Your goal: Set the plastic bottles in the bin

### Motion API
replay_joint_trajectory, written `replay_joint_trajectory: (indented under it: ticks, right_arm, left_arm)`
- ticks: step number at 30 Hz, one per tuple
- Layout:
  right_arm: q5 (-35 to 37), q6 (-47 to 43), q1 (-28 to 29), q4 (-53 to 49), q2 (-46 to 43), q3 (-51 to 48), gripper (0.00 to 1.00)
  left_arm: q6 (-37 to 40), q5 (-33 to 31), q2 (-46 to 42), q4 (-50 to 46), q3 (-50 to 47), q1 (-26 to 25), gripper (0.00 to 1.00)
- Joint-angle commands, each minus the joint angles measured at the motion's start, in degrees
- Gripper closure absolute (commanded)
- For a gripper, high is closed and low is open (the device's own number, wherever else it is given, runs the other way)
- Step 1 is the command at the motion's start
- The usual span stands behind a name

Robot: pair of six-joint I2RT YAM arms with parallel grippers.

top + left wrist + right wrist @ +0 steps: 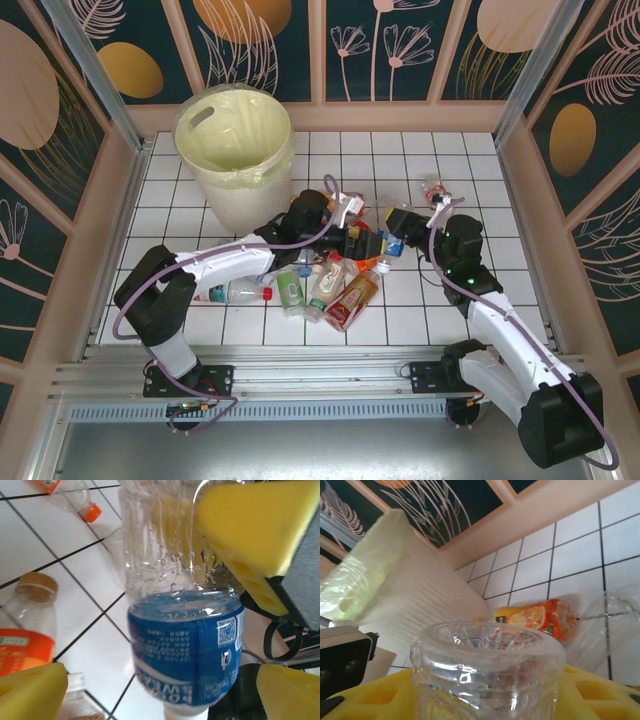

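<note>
Left claw [162, 676]: jaws spread, blue-labelled bottle [185, 645] between them at frame centre, a gap on either side, so no grip. Right claw [487, 682]: clamped on a clear bottle [487, 650], lower centre of its view. Bin [238, 190] stands upper left in the top view, well apart.

Risks: the smooth wall may slip from my pads on the carry. My wrists are near each other and may collide. The heap of bottles [330, 285] may get knocked.
</note>
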Motion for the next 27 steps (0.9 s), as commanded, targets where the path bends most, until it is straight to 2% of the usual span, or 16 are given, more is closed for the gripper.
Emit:
replay_joint_trajectory:
  ticks: [1,7,11,14,19,22,25,27]
  right_arm:
    - [-2.4,0.9,0.6,3.3,0.5,2.7,0.46]
    - [-2.6,0.9,0.8,3.0,0.6,3.5,0.46]
    - [-2.6,0.9,0.8,2.7,0.5,3.6,0.46]
    - [-2.4,0.9,0.9,2.3,0.1,3.5,0.46]
    - [-1.7,0.8,1.0,2.0,-0.1,3.2,0.46]
    - [-1.0,1.2,1.0,2.3,-0.3,2.9,0.45]
    - [-1.1,1.5,1.0,2.5,-0.5,2.8,0.41]
    - [-1.1,1.6,1.0,2.7,-0.9,2.8,0.31]
  left_arm:
    - [-1.5,2.8,2.2,2.8,2.6,-0.5,0.06]
    - [-1.7,5.0,4.5,2.6,4.2,-1.4,0.12]
    - [-2.2,5.2,4.7,3.7,4.3,-1.5,0.25]
    - [-2.3,5.3,4.5,4.5,4.4,-1.6,0.31]
    - [-2.4,5.5,4.0,5.6,4.0,-1.5,0.49]
    - [-1.9,5.0,3.3,5.7,3.4,-1.5,0.53]
    - [-0.9,3.2,1.8,5.2,2.8,-1.5,0.55]
    - [-0.2,2.3,1.3,3.7,3.1,-1.5,0.54]
